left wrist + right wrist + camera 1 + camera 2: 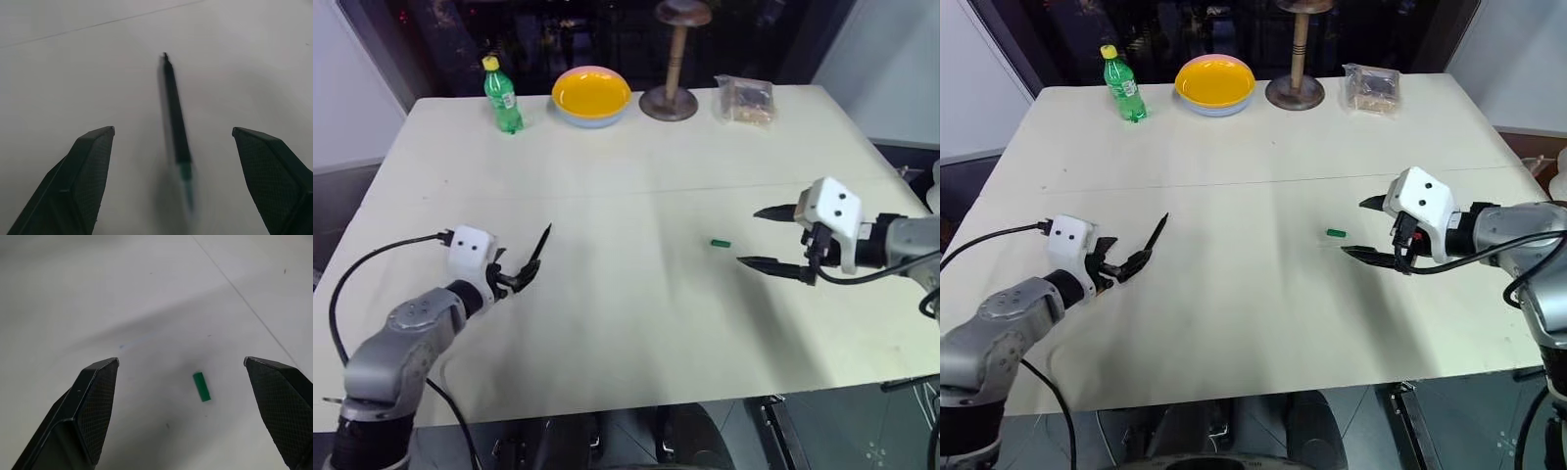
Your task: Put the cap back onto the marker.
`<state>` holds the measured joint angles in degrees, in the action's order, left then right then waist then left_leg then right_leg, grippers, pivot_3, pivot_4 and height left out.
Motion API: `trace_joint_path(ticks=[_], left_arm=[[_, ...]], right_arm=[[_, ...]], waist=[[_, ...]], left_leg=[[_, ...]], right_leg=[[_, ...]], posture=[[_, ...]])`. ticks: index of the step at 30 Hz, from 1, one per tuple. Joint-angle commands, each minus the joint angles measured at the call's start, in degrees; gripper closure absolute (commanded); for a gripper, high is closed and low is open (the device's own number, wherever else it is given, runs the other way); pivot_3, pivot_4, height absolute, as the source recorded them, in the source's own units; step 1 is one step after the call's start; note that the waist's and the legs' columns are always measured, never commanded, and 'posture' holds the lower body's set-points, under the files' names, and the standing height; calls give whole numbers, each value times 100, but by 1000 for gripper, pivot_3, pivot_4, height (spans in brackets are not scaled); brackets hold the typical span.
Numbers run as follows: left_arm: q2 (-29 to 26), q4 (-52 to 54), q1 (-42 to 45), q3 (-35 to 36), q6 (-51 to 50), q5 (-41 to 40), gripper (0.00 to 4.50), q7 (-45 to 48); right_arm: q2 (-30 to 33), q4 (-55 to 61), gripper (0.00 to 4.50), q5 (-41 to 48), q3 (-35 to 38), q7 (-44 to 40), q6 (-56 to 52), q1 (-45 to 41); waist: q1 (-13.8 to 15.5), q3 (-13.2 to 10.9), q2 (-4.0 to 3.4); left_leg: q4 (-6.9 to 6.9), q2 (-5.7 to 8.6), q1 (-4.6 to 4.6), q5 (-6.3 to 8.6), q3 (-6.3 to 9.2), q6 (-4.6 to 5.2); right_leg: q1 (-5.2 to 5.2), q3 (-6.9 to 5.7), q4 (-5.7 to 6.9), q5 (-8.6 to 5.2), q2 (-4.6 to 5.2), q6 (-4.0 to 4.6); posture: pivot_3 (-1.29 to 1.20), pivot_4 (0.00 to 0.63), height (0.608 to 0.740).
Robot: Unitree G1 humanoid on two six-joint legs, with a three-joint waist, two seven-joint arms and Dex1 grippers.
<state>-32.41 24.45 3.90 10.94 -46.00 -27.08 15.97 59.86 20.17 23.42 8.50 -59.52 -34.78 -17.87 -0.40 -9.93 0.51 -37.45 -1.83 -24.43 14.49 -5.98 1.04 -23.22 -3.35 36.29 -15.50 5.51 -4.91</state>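
The cap lies alone on the table, right of its middle, just ahead of the right gripper, whose jaws stand wide and empty. The marker lies toward the left edge, between the left gripper's wide-open fingers. Both pickups look pending; each gripper needs to lower and close on its piece.

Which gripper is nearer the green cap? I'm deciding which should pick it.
Right. The right gripper, open, hovers just beside the cap; the left gripper is across the table, over the marker.
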Motion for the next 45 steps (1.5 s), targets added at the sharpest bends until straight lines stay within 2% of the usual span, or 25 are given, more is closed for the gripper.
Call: trace_joint_path(ticks=[1, 12, 25, 28, 33, 34, 42, 45], left_arm=[[136, -168, 68, -148, 323, 299, 465, -45], [514, -601, 414, -432, 425, 697, 465, -56], [734, -935, 420, -631, 230, 1014, 465, -28], [753, -965, 418, -629, 158, 1039, 1317, -12], [796, -1012, 426, -596, 50, 1060, 3997, -8], [804, -1017, 430, -587, 34, 1056, 4409, -8], [779, -1060, 490, -576, -17, 1046, 4470, 73], [657, -765, 563, -592, 106, 977, 4470, 287]], right_arm=[[35, 266, 267, 125, 273, 87, -65, 41], [56, 580, 267, 265, 441, 248, -255, 311], [122, 702, 267, 302, 602, 308, -292, 492], [145, 698, 206, 297, 618, 296, -288, 486], [178, 686, 206, 298, 616, 298, -287, 456], [183, 685, 206, 296, 616, 300, -286, 452], [199, 637, 206, 285, 583, 329, -274, 412], [-11, 492, 206, 289, 517, 461, -226, 381]], waist=[[0, 1, 2], [4, 3, 4], [9, 4, 4], [9, 6, 3], [12, 8, 1], [15, 8, 1], [24, 12, -3], [37, 13, -2]], left_leg=[[-1, 0, 0, 0, 0, 0], [-10, -1, 0, 1, 1, 3], [-57, -2, 2, 11, 4, 19], [-60, -2, 4, 11, 4, 19], [-63, -2, 6, 11, 5, 18], [-64, -2, 6, 11, 6, 18], [-65, -2, 7, 11, 6, 17], [-65, -2, 7, 11, 6, 17]], right_leg=[[0, 0, 1, 0, 0, 0], [2, -1, 8, 3, -1, -5], [9, 0, 44, 3, 2, -6], [7, 2, 56, -1, 5, 0], [6, 4, 64, -7, 7, 12], [6, 4, 65, -8, 8, 12], [6, 5, 67, -9, 11, 15], [4, 6, 67, -9, 12, 15]], posture=[[0, 150, 740], [0, 150, 740], [0, 150, 740], [0, 150, 740], [0, 150, 740], [0, 150, 740], [0, 150, 740], [0, 150, 740]])
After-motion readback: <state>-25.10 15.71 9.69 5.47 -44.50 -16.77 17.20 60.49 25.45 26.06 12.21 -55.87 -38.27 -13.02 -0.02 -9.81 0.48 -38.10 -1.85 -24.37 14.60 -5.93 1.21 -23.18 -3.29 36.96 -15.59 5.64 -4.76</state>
